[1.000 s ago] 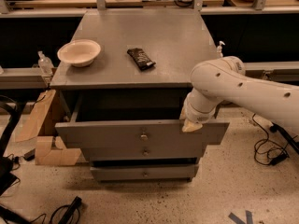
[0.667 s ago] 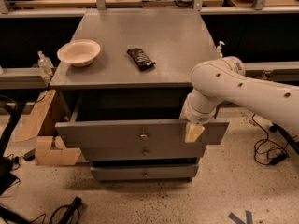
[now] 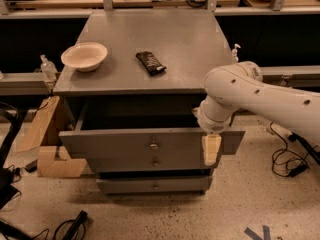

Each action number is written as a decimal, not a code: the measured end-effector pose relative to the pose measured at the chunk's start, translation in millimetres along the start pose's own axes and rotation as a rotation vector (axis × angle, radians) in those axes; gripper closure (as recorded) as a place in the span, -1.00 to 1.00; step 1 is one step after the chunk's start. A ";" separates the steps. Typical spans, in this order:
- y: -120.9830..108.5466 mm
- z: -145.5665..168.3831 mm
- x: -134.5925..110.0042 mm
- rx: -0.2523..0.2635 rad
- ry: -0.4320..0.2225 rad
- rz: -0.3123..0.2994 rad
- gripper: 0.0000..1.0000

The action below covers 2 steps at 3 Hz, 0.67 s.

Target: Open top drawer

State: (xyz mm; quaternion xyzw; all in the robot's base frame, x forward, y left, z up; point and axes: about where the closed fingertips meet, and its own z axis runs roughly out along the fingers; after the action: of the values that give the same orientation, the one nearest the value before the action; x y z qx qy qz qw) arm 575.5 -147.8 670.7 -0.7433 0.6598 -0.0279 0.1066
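Note:
The top drawer is pulled well out of the grey cabinet. Its wide flat grey front carries one small round metal knob, and its dark box shows behind the front. My gripper hangs from the white arm in front of the right end of the drawer front, pale fingers pointing down. It is to the right of the knob and not on it. Below, the medium drawer front and the narrowest one are pushed in further.
On the cabinet top lie a white bowl and a dark snack bar. Cardboard pieces lean at the cabinet's left. Cables lie on the floor at the right. Workbenches run behind.
My gripper has opened wider at the right end of the drawer front. The drawer has stayed pulled out.

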 end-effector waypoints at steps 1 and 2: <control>4.1 1.5 0.0 -0.008 0.002 0.003 -0.49; 27.4 4.0 0.9 -0.046 0.012 0.030 -0.02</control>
State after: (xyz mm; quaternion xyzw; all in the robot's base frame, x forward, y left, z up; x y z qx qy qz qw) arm 549.6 -151.2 661.4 -0.7354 0.6720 -0.0157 0.0862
